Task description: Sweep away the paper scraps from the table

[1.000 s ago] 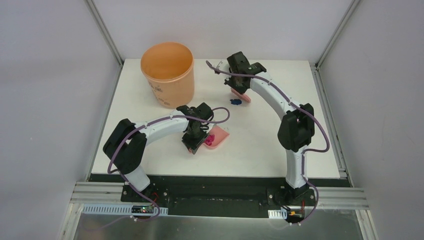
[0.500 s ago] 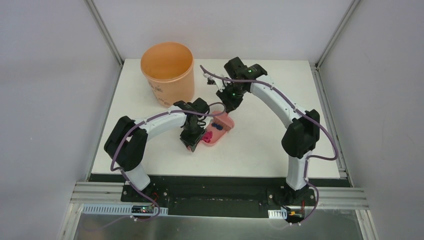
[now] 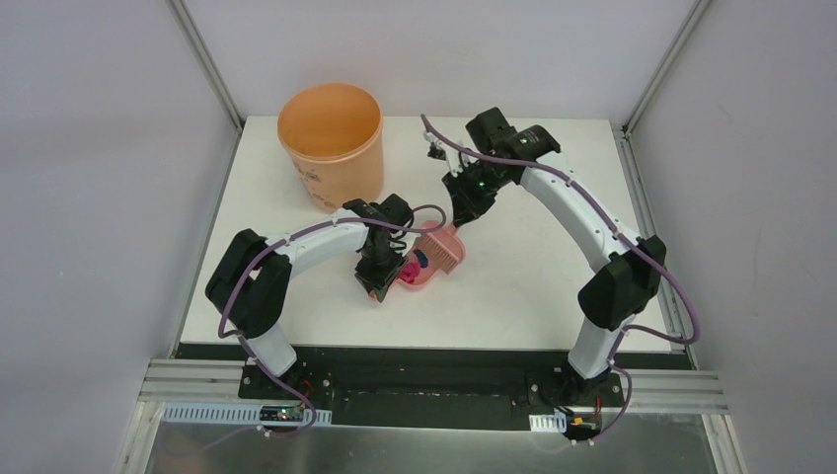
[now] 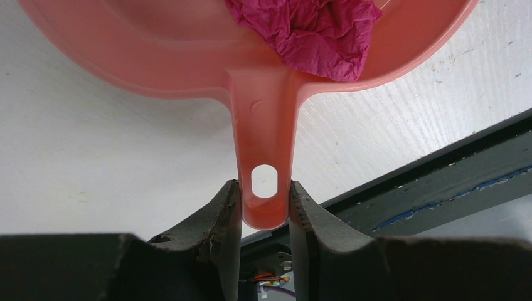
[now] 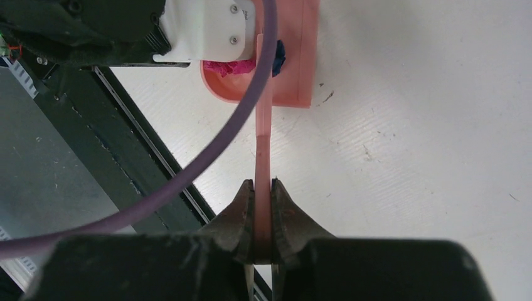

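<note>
My left gripper point(image 3: 379, 278) is shut on the handle of the pink dustpan point(image 3: 418, 274), which lies on the white table point(image 3: 523, 286). In the left wrist view the handle point(image 4: 265, 188) sits clamped in my left gripper point(image 4: 265, 204), with a magenta paper wad point(image 4: 307, 31) in the pan. My right gripper point(image 3: 462, 215) is shut on the pink hand brush point(image 3: 446, 247), whose head is at the pan's mouth. In the right wrist view my right gripper point(image 5: 263, 210) pinches the brush handle point(image 5: 261, 144) edge-on. A dark blue wad point(image 5: 278, 56) and the magenta wad point(image 5: 232, 68) lie in the dustpan point(image 5: 298, 81).
An orange bucket point(image 3: 331, 138) stands at the table's far left. The black rail point(image 3: 424, 357) runs along the front edge, just in front of the dustpan handle. The left arm's purple cable point(image 5: 207, 157) crosses the right wrist view.
The right arm swung from the far middle toward the dustpan, sweeping the dark blue wad with the brush into the pan. The left gripper and dustpan shifted slightly.
</note>
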### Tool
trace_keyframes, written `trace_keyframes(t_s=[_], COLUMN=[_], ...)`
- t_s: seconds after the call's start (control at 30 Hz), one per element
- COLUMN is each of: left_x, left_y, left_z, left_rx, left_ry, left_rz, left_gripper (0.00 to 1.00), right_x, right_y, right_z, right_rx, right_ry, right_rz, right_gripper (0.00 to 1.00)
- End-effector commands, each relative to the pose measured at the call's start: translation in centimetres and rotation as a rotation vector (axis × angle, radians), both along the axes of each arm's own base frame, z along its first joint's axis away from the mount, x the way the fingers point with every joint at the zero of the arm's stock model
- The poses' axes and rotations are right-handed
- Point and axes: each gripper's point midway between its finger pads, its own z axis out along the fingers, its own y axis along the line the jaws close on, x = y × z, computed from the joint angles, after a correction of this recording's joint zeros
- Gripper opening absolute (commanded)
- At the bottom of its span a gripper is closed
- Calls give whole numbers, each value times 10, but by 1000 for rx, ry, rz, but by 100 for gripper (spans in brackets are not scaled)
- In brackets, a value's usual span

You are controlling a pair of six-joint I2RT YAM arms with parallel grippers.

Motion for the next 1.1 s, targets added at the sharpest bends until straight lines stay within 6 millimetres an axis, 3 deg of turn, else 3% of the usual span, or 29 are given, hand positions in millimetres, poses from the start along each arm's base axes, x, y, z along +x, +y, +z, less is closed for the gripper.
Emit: trace_keyframes(t_s=[0.0,0.13,0.5,0.63,0.93,1.07], left_x=[10,10,9,8,12,13], left_y=[-8,-8,-10,-11,-16,-17], left_z=[6,5,5,7,16,19], left_rx=[-37,-40,-47,-55,-81,-90], left_ry=[-31,-31,-31,-37,-97,-126], left_rz=[-11,-11,-14,-19,-28,-26], left_gripper=[0,0,0,0,0,0], right_x=[7,17,21,18,-12,-34], right_y=[-20,-42,-70,-89,-116,-107], right_z=[27,33,44,45,18,14], right_rx=[47,69,166,220,536,639], right_ry=[-63,-85,-63,-36,170,241], right_rz=[-105,-191,-313,-378,-535,-474], right_gripper=[0,0,0,0,0,0])
